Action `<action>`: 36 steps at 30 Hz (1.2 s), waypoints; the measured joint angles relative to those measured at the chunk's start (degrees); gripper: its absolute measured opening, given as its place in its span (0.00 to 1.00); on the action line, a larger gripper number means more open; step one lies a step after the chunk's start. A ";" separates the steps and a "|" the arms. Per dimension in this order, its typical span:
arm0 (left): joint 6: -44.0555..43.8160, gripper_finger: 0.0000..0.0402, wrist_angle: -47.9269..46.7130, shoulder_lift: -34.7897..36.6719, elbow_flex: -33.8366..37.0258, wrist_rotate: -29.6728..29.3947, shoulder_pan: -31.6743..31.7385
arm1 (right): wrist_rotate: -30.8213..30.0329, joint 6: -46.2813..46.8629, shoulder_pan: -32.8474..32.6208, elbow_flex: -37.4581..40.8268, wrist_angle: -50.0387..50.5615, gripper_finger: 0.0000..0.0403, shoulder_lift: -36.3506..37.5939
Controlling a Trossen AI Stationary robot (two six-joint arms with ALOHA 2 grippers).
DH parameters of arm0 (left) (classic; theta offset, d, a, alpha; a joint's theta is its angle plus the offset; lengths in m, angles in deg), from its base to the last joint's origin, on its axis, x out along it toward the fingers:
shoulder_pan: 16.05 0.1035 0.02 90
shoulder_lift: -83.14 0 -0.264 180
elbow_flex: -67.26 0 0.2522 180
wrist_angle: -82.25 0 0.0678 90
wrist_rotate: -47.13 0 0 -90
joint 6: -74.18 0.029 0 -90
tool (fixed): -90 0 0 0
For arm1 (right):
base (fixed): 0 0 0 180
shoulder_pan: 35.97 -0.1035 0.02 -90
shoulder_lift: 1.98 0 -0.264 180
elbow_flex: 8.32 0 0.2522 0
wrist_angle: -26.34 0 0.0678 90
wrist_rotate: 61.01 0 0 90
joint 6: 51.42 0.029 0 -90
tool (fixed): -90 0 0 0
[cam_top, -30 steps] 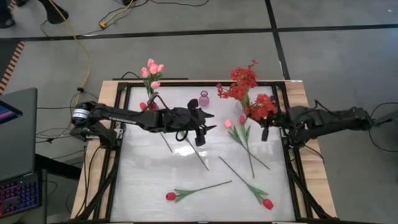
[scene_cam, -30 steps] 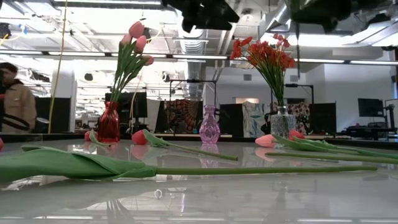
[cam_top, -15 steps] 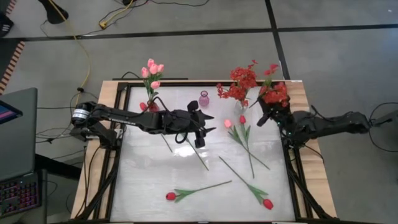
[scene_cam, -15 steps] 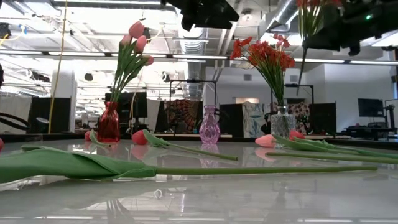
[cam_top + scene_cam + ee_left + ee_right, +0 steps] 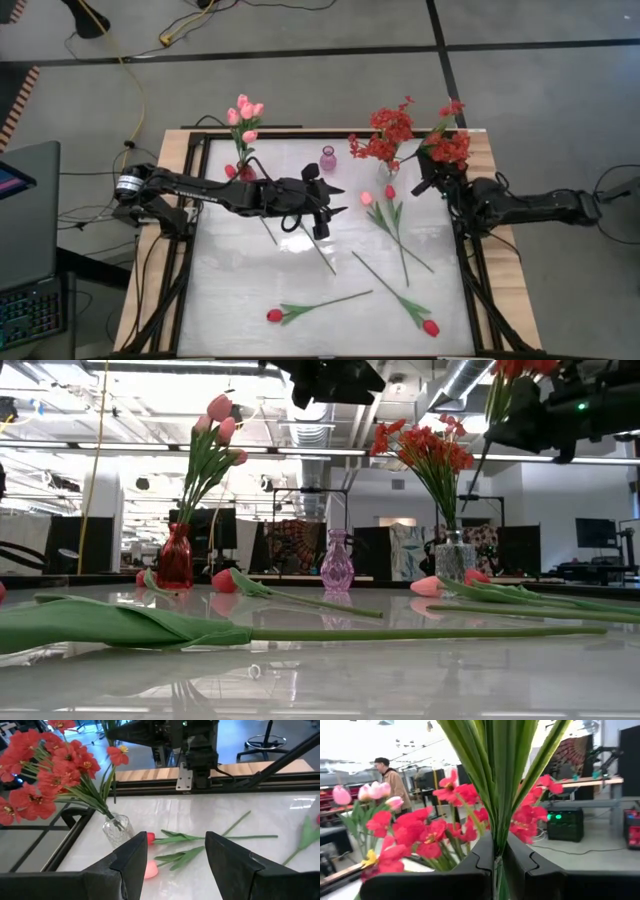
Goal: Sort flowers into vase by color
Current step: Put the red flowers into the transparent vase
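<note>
Right jaws are pinched shut on a red spray, held up by the desk's far right corner, just beside the clear vase already holding red sprays. Left jaws hang open and empty mid-desk. We reckon the floppy stem could miss the narrow neck or knock the vase over.

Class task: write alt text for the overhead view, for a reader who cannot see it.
The right hand holds a red blossom spray beside the clear vase of red blossoms. The left hand hovers open mid-table; tulips lie scattered on the white table.
</note>
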 joint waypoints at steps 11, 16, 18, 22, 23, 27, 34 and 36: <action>0.35 0.47 -0.43 0.00 0.00 -0.04 0.00 | 2.63 4.59 3.44 0.00 -0.96 0.12 -7.18; 0.35 0.47 -1.30 0.00 0.00 -0.10 0.00 | 2.67 3.67 3.41 0.00 -4.83 0.12 -10.25; 0.35 0.47 -1.40 0.00 0.02 -0.12 0.02 | 2.67 3.29 3.44 0.00 -5.90 0.12 -11.27; 0.32 0.47 -1.38 0.00 0.02 0.03 0.00 | 2.59 1.95 3.47 -0.02 -6.96 0.12 -12.87; 0.32 0.47 -1.38 0.00 0.02 0.03 0.00 | 2.59 1.77 3.60 -0.02 -7.18 0.12 -13.28; 0.32 0.47 -1.36 0.00 0.02 0.03 0.00 | 2.52 -0.80 3.74 -0.02 -8.75 0.12 -14.69; 0.32 0.47 -1.39 0.00 0.02 0.05 0.00 | 2.48 -1.11 3.74 -0.02 -9.04 0.12 -15.57; 0.30 0.47 -1.38 0.00 0.02 0.05 0.00 | 2.46 -1.34 3.74 -0.02 -8.88 0.12 -15.92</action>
